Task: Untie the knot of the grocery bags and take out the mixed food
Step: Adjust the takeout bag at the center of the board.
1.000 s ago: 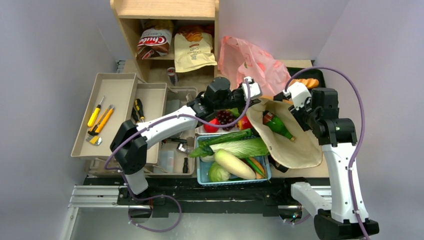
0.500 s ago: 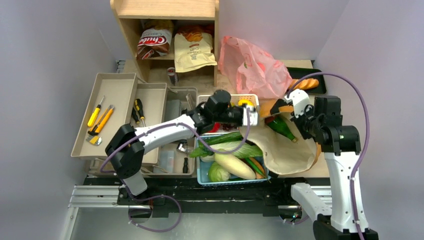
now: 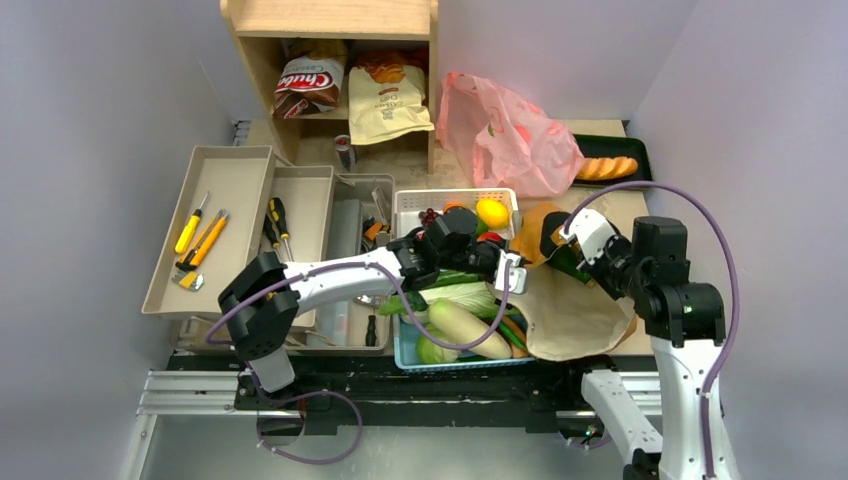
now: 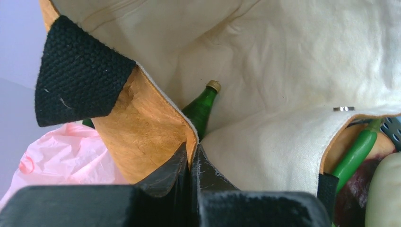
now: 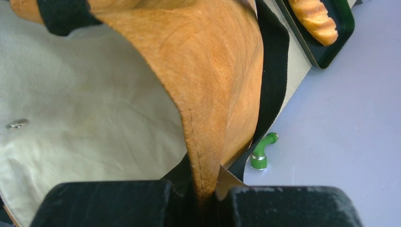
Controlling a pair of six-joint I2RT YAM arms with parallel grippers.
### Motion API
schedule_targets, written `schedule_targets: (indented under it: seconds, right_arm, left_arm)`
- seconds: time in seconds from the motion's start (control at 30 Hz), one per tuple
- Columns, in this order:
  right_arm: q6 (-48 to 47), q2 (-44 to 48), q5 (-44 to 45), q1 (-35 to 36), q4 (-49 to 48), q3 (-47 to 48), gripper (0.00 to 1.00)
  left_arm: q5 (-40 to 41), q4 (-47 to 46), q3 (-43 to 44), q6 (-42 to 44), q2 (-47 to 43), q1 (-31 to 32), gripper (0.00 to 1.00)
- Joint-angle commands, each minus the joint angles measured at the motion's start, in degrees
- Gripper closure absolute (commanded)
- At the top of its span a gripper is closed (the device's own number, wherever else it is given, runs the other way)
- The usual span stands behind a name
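The brown grocery bag with its beige lining lies open on the table at the right. My left gripper is shut on the bag's rim. My right gripper is shut on the opposite, stitched rim beside a black strap. A green bottle lies inside the bag. The pink grocery bag sits behind it; its knot does not show. A cucumber, napa cabbage and daikon lie in a blue basket. An orange sits in a white basket.
A wooden shelf at the back holds a "Chubs" bag and a tan snack bag. Grey trays with screwdrivers stand at the left. A black tray with bread is at the back right. A small green piece lies beside the bag.
Both arms have pulled the brown bag's mouth down and toward the near edge, uncovering the white basket. My right gripper has shut on the rim; the left kept its grip.
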State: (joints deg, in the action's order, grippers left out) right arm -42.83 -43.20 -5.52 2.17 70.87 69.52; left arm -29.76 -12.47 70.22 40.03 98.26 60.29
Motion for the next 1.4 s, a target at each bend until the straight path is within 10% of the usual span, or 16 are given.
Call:
schedule_targets:
  seconds: [0.0,0.17,0.23,0.53,0.77,1.37]
  right_arm:
    - [-3.5,1.7,-0.8,0.1,-2.2,-0.4,1.0]
    - [4.4,-4.4,-2.7,0.1,-2.1,4.0,1.0]
    - [6.5,-6.2,-4.9,0.1,-2.2,5.5,1.0]
    - [12.7,-11.4,-9.4,0.1,1.7,12.0,1.0]
    - [13.2,-10.9,-11.3,0.1,3.9,13.6,1.0]
    - [7.8,-9.1,-17.7,0.1,5.2,14.6,1.0]
  left_arm:
    - [3.0,-6.9,0.8,-4.7,-1.6,-0.1,0.91]
    - [1.1,-8.0,-1.2,-13.8,-7.7,-5.1,0.19]
    - [3.9,-10.0,-2.3,-13.9,-10.0,-5.8,0.14]
    - [-20.6,12.2,8.8,7.4,-9.0,-2.4,0.34]
    - [-9.0,15.4,20.3,14.9,7.6,4.8,0.56]
    - [11.4,12.1,43.1,28.5,38.0,6.9,0.56]
